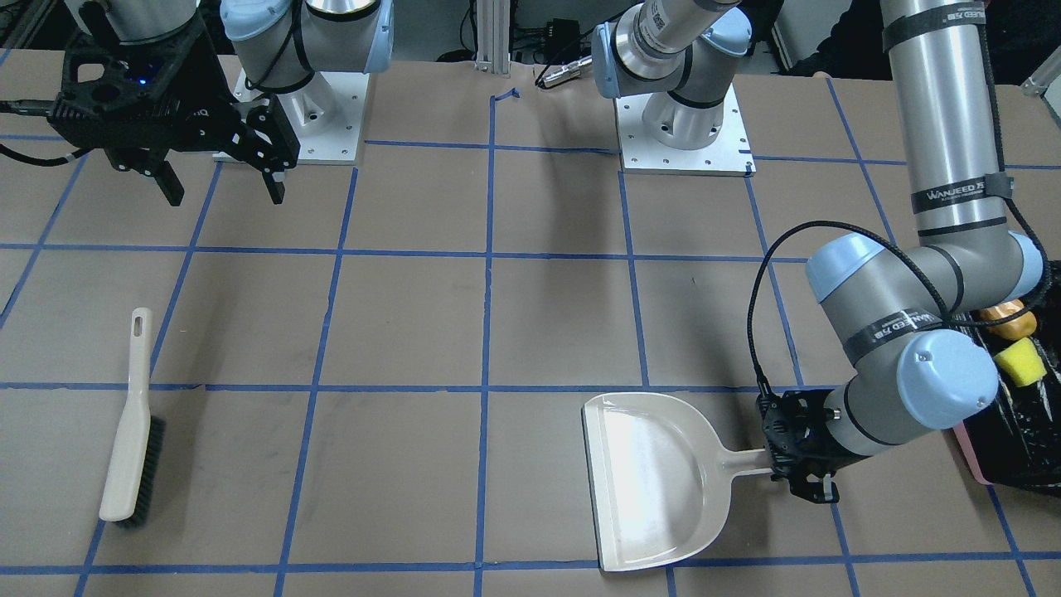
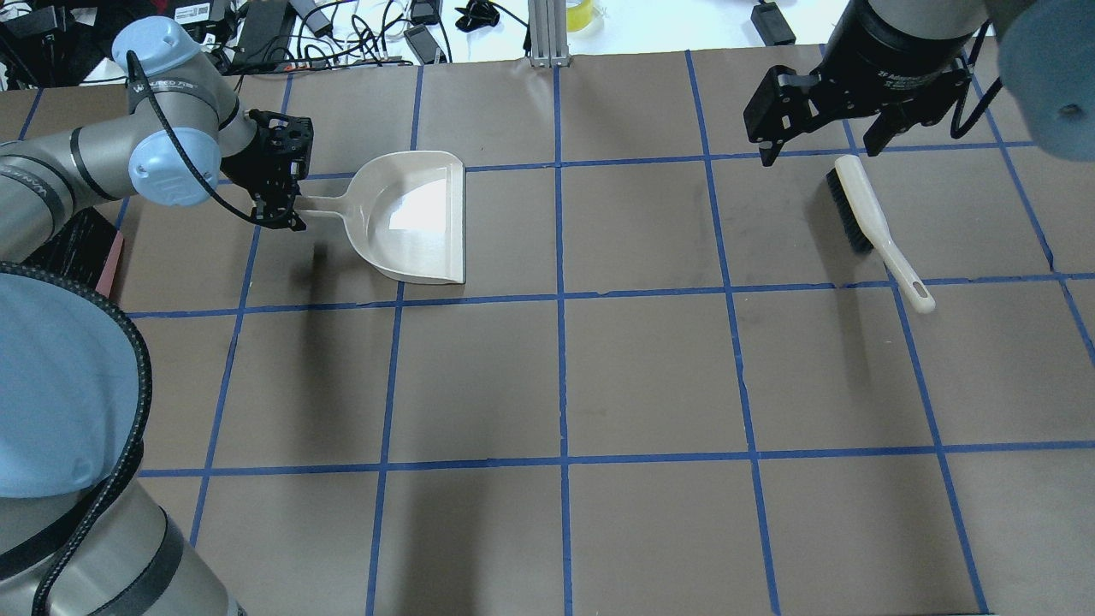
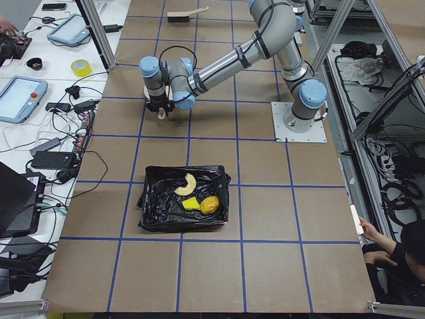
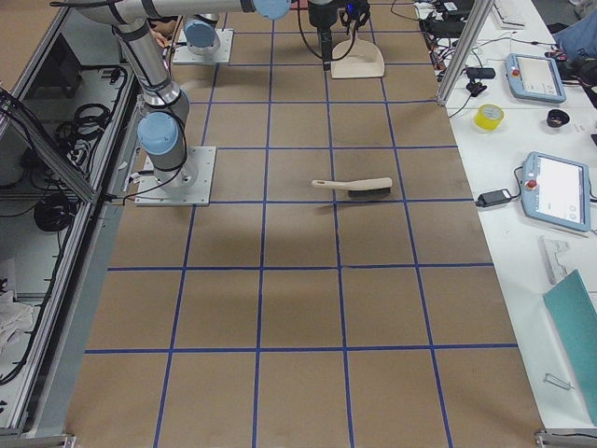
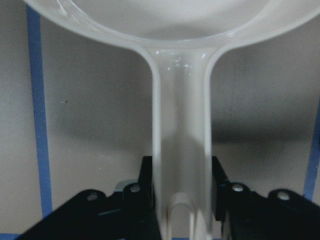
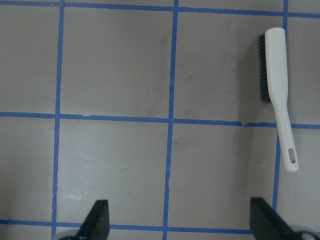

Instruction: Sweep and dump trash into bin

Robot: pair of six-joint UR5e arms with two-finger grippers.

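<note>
The white dustpan [image 1: 655, 481] lies flat on the table, and my left gripper [image 1: 777, 464] is opening around its handle [image 5: 182, 125]. The pan is empty. The pink bin [image 1: 971, 454] with its black bag [image 3: 156, 212] stands beside my left arm. In it lie the trash items: the bread roll [image 3: 210, 205], the yellow sponge piece [image 3: 191, 203] and the croissant [image 3: 188, 184]. My right gripper [image 2: 817, 152] is open and empty, raised above the table near the brush [image 2: 864, 205]. The brush lies flat, bristles to one side.
The brown paper table top is marked with a grid of blue tape [image 2: 560, 299]. The arm bases [image 1: 684, 124] stand at the robot's edge. A side table with tablets, cables and a tape roll [image 4: 490, 116] runs along the far edge.
</note>
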